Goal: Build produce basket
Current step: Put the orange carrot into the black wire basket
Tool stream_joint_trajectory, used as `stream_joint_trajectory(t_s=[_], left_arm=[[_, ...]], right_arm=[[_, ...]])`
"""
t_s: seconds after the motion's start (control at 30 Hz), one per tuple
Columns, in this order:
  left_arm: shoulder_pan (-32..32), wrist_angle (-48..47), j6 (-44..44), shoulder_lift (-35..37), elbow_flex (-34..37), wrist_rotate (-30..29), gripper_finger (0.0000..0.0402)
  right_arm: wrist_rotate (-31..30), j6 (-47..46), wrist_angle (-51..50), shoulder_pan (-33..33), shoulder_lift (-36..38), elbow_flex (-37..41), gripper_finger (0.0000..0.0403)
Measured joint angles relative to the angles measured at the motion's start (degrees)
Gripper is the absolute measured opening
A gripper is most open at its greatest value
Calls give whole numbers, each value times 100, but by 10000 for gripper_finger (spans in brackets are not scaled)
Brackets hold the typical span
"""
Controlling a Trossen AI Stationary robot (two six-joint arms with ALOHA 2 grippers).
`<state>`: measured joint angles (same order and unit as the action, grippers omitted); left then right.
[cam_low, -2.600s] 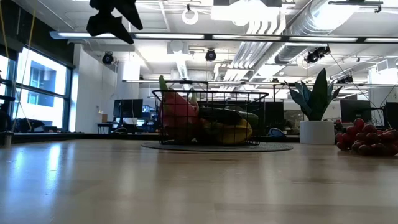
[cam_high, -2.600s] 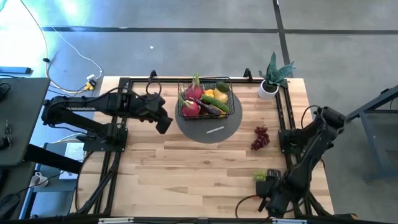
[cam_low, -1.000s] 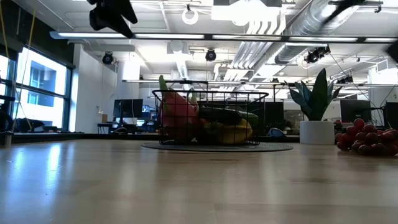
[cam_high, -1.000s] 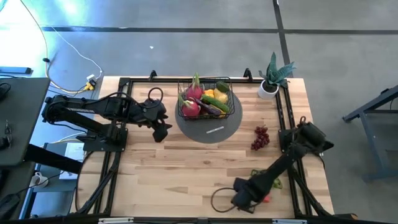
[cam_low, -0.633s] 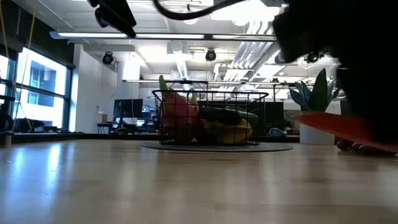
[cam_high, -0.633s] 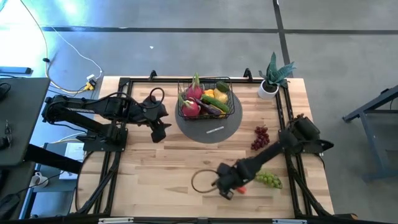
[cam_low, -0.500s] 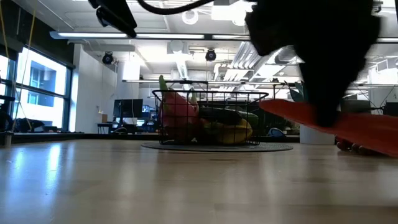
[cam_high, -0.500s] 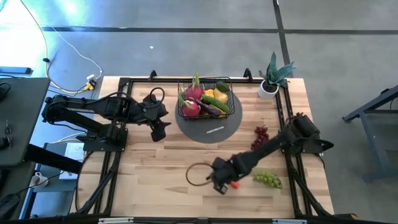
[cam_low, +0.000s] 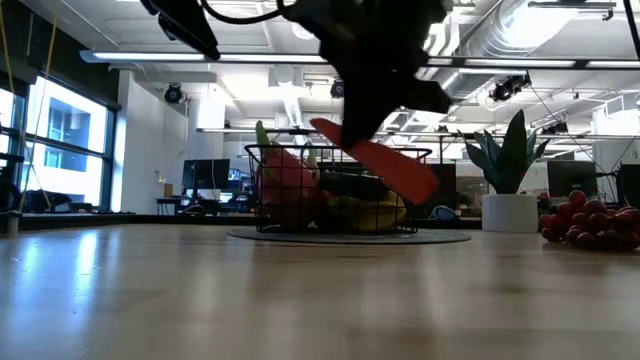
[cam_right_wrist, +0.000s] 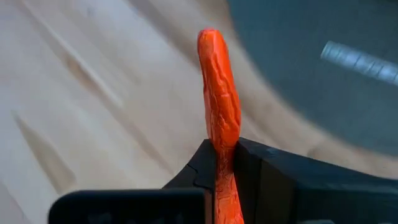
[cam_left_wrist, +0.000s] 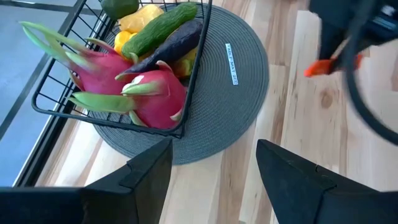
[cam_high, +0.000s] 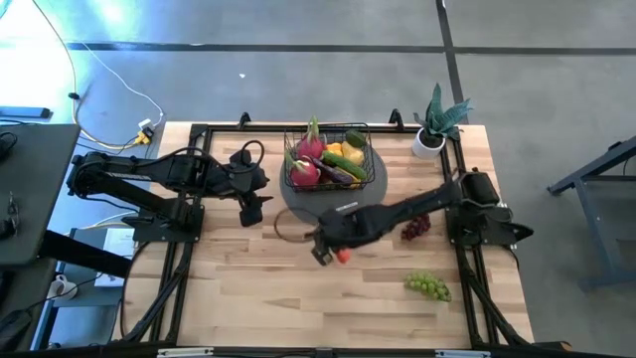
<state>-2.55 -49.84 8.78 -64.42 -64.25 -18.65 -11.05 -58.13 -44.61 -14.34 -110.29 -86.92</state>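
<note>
The black wire basket (cam_high: pixel 328 159) stands on a round grey mat (cam_high: pixel 343 207) at the table's far middle. It holds pink dragon fruits (cam_left_wrist: pixel 149 93), a cucumber, an eggplant and yellow pieces. My right gripper (cam_high: pixel 328 251) hangs over the mat's near edge, shut on an orange-red carrot (cam_right_wrist: pixel 219 99). In the low view the carrot (cam_low: pixel 378 162) slants in the air in front of the basket. My left gripper (cam_high: pixel 252 209) hovers open left of the mat, with nothing between its fingers (cam_left_wrist: pixel 149 171). My right gripper pinches the carrot between its two fingers, on a stretch near one end (cam_right_wrist: pixel 222 149). The rest of the carrot juts out past the fingertips to its free end (cam_right_wrist: pixel 212 40). The carrot hangs tilted and clear of the table.
Red grapes (cam_high: pixel 415 221) lie right of the mat, and green grapes (cam_high: pixel 427 286) lie near the table's near right corner. A potted plant (cam_high: pixel 435 124) stands at the far right. Bare wood spreads over the near left half.
My right gripper has swung from the table's near right part toward the far edge and left, up to the mat's near edge. It has closed on the carrot, which is now clear of the table. The green grapes have stayed where they were.
</note>
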Motion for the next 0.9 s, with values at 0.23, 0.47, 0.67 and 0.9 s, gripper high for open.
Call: stream_joint_trajectory(t_s=[0.23, 0.47, 0.67, 0.9], left_arm=[[0, -13, -2, 0, 0, -2, 223], [0, -11, -3, 0, -1, -216, 223], [0, -11, -2, 0, -2, -442, 223], [-4, -9, 0, 0, -2, -480, 223]], right_arm=[[-232, 536, -185, 611, 1, -534, 8], [-546, 1525, -819, 1320, 3, -1322, 7], [-511, 2503, -1096, 1930, 3, -1950, 7], [-448, 3571, -1260, 2499, 5, -2415, 7]])
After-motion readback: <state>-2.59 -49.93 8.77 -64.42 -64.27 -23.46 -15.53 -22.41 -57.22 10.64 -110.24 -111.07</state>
